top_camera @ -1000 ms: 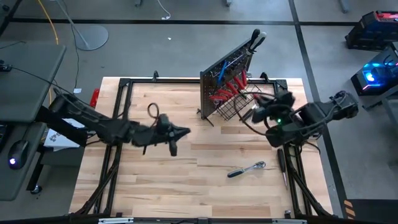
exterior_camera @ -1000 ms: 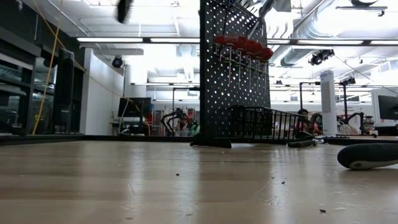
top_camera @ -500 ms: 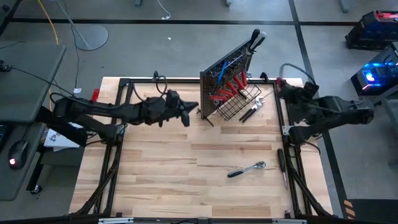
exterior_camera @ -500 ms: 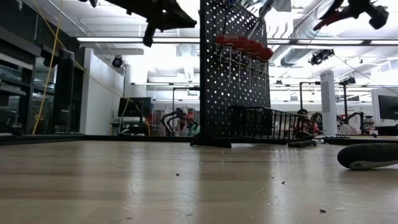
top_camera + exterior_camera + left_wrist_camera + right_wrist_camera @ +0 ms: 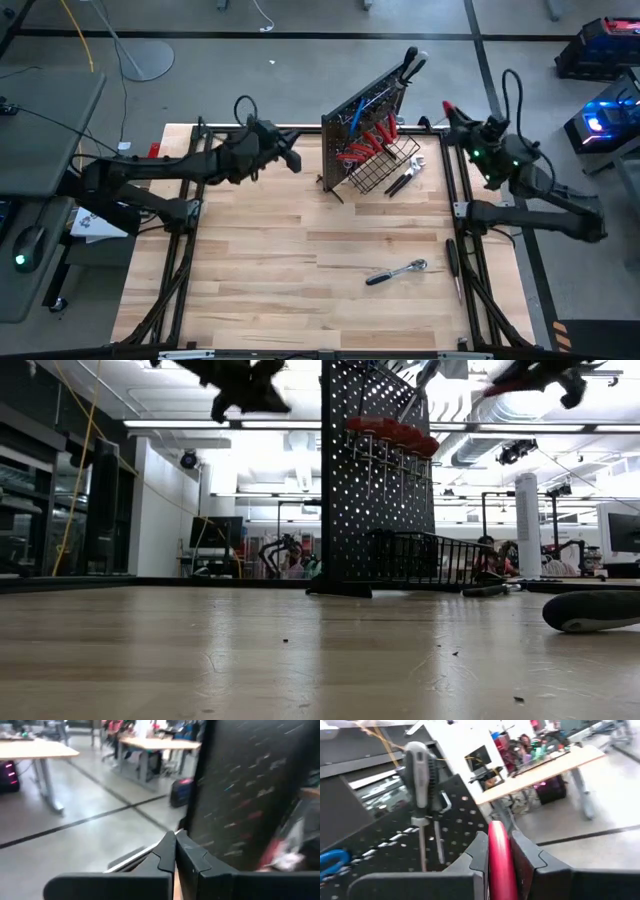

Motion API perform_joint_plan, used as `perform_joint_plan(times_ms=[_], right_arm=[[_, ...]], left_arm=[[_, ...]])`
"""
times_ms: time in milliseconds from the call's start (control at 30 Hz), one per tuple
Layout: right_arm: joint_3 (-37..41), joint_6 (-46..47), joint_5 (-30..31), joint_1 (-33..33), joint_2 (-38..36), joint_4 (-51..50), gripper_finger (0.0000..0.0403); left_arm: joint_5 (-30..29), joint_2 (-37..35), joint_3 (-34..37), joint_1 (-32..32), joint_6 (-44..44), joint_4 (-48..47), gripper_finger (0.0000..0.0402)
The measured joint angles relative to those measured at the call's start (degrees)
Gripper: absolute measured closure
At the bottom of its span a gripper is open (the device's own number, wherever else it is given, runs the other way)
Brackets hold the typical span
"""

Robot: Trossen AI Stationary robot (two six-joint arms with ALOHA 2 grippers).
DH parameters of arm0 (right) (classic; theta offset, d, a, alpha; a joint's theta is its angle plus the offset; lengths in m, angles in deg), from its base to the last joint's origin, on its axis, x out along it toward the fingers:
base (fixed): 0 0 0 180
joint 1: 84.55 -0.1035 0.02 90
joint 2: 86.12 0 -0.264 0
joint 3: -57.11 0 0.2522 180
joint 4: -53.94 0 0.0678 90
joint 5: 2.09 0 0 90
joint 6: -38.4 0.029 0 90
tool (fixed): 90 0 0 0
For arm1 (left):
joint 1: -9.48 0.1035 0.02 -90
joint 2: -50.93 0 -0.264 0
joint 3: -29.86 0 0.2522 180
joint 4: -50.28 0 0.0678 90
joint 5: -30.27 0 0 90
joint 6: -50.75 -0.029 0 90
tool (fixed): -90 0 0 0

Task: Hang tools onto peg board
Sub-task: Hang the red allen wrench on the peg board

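Observation:
The peg board (image 5: 362, 125) stands upright at the table's far middle, a wire basket (image 5: 385, 165) at its base. Red-handled screwdrivers (image 5: 392, 432), a blue T-handle key (image 5: 372, 98) and a grey-and-black-handled screwdriver (image 5: 421, 775) hang on it. My right gripper (image 5: 452, 112) is high up to the board's right, shut on a red-handled tool (image 5: 499, 852). My left gripper (image 5: 293, 160) is shut and holds nothing, high up just left of the board; the left wrist view shows its fingertips (image 5: 175, 842) together. A chrome ratchet (image 5: 397, 271) lies flat on the table. My right gripper pinches the tool's red handle (image 5: 500, 840) between its two fingers. The fingers lie about level and along the handle, whose red end (image 5: 447, 105) sticks out past the fingertips toward the far edge. The tool is lifted well clear of the table; its other end is hidden by the gripper.
A dark tool (image 5: 405, 178) lies beside the basket on its right. A black-handled screwdriver (image 5: 455, 262) lies near the table's right edge. A black frame (image 5: 200, 135) runs along the table's far and side edges. Bare wood fills the table's middle and near left.
My left gripper has swung from the table's middle toward the far edge and risen, ending beside the board's left side. My right gripper has drawn back from the basket toward the far right corner with the red-handled tool and turned to lie level.

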Motion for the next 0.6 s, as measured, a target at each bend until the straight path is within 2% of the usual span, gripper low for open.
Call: perform_joint_plan(times_ms=[133, 200, 300, 600], right_arm=[[0.0, -1.9, -11.8, 8.9, 5.3, 7.3, 0.0367], [0.0, -3.6, -15.6, 11.9, 8.7, 11.6, 0.0367], [0.1, -3.5, -19.3, 14.7, 11.9, 13.0, 0.0367], [0.0, -7.4, -18.6, 16.7, 13.2, 16.5, 0.0367]], left_arm=[[4.1, 0.3, 0.0, 5.3, 2.7, -4.8, 0.0401], [6.7, 0.3, 0.0, 7.5, 2.9, -5.7, 0.0401], [9.1, 0.3, 0.0, 9.8, 2.1, -5.7, 0.0401], [11.8, 0.2, 0.0, 11.6, 1.1, -5.4, 0.0401]])
